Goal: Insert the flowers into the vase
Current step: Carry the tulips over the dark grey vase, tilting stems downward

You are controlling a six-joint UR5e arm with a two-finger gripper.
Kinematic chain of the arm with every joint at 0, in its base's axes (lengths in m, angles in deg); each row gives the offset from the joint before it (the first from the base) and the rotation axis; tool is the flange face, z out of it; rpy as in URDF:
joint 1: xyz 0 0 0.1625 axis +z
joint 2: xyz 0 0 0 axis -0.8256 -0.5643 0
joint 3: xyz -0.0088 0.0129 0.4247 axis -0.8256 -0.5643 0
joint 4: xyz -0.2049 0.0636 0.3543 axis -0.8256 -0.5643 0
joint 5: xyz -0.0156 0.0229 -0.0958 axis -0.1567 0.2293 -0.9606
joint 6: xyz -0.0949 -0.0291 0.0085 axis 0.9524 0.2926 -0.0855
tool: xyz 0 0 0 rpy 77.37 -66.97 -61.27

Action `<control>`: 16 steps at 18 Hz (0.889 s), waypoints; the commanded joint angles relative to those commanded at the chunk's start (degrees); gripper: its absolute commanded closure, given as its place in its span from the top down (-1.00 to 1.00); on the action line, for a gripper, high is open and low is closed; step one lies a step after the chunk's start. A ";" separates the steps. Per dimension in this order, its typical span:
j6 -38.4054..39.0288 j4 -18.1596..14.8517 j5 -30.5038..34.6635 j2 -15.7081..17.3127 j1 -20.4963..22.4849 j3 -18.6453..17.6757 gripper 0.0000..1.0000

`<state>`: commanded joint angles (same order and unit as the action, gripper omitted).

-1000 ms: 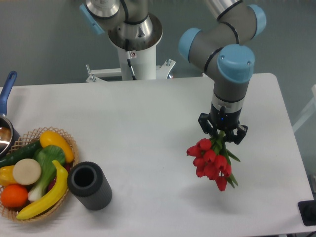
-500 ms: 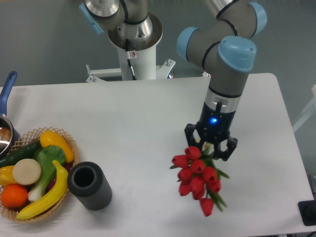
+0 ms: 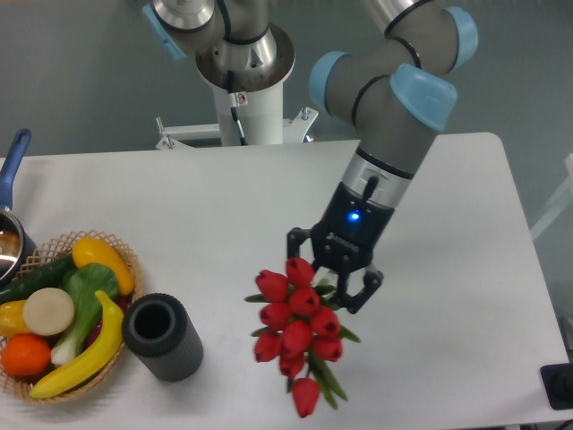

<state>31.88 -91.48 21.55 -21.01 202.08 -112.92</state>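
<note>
The flowers [image 3: 297, 333] are pinched by their stems in the end effector [image 3: 333, 273] and are carried above the white bench [image 3: 224, 206], red buds hanging down toward the near edge. The arm is tilted, a blue light showing at its wrist. The vase [image 3: 163, 336] is seen to the left, apart from the bunch, its round hole uncovered, just beside a wicker basket [image 3: 63, 315] piled with fruit and vegetables.
</note>
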 joint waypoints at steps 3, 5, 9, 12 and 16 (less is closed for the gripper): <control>0.00 1.68 -5.80 0.09 -0.18 0.44 -0.61; 0.00 1.95 -9.50 0.26 -0.70 0.53 -0.61; 0.00 1.95 -16.78 0.96 -1.15 0.53 -0.61; -0.09 1.95 -23.99 1.05 -1.06 0.35 -0.60; -0.70 2.03 -26.48 1.32 -1.85 0.53 -0.61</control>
<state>31.18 -89.45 -4.93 -19.69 200.23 -112.39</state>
